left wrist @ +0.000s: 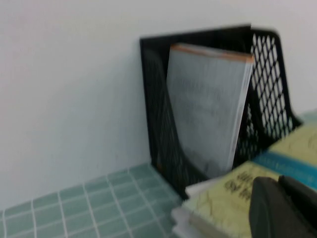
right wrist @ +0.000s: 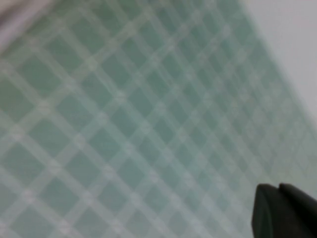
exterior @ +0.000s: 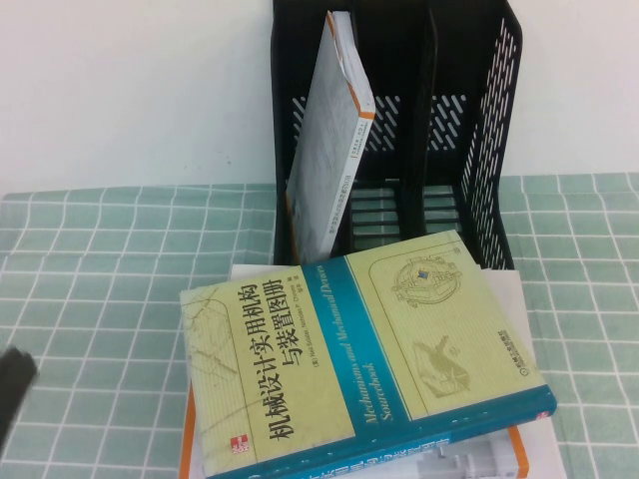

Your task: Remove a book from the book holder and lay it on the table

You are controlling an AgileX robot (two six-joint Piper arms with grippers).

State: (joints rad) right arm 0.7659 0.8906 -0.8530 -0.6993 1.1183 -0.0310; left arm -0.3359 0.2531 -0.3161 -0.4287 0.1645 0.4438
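Note:
The book [exterior: 369,359], pale yellow-green with a teal spine, lies flat on a stack of other books on the table [exterior: 100,259], just in front of the black book holder [exterior: 489,130]. In the left wrist view the book [left wrist: 233,198] fills the near corner below the book holder [left wrist: 153,99]. My left gripper [exterior: 10,394] hovers at the table's left edge, apart from the book; its fingers [left wrist: 275,181] are shut and empty. My right gripper [right wrist: 270,187] is out of the high view and hangs shut over the bare checked cloth of the table [right wrist: 124,124].
A thin white book with an orange-edged spine [exterior: 329,130] leans inside the holder's left slot; the other slots stand empty. A white-and-orange book [exterior: 519,454] lies under the yellow-green one. A white wall rises behind the holder.

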